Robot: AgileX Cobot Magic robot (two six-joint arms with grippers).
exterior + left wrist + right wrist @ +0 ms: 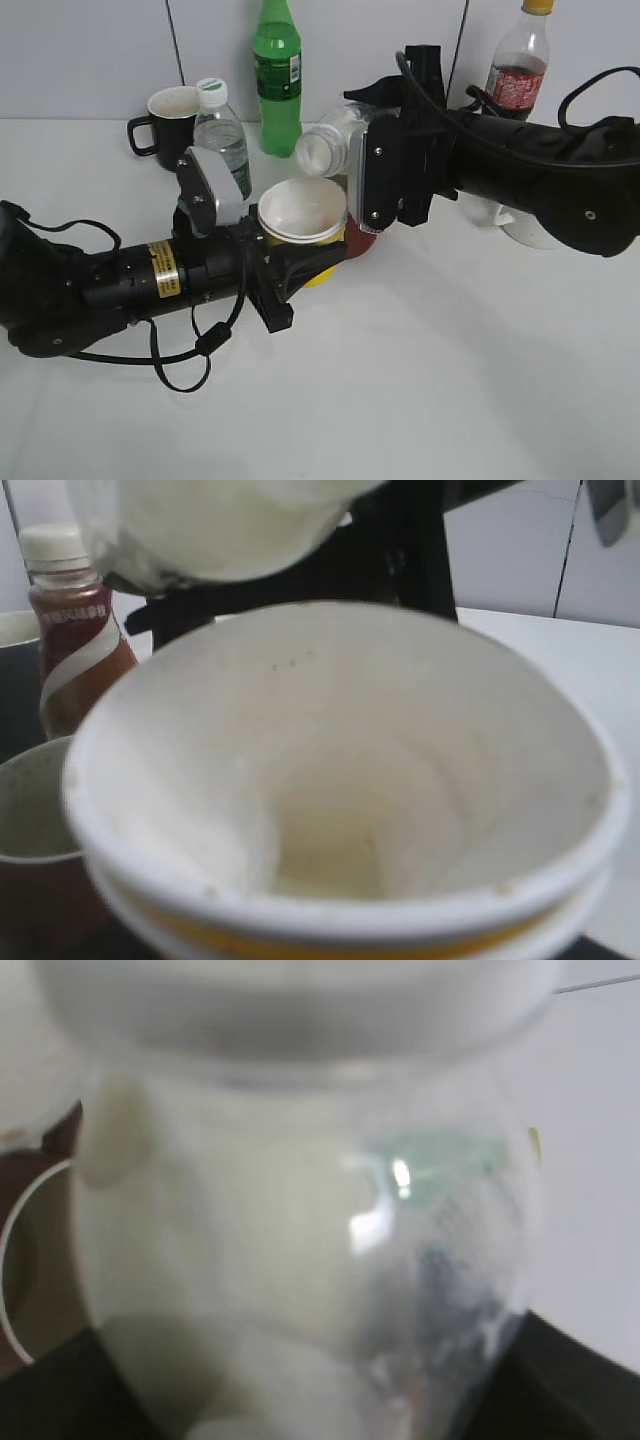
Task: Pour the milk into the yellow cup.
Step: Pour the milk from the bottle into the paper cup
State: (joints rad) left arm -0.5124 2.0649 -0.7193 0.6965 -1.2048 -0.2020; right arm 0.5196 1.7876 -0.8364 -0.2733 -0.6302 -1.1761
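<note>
The milk [335, 140] hangs tipped in the right pincer [385, 180], mouth just above the yellow cup [302, 222].

Exterior view: the right pincer is clamped on the milk, bottle laid nearly sideways with its open neck beyond the fingertips, likely so liquid falls into the cup; the left pincer [290, 262] is closed around the yellow cup, holding it up under that neck.
Left wrist view: the cup's [340, 780] white inside fills the frame ahead of the pincer and looks dry, which the exterior view cannot settle; the bottle [200, 525] looms above.
Right wrist view: only here the bottle's [300, 1240] wall shows close, white liquid pooled low, a green mark faint.
</note>
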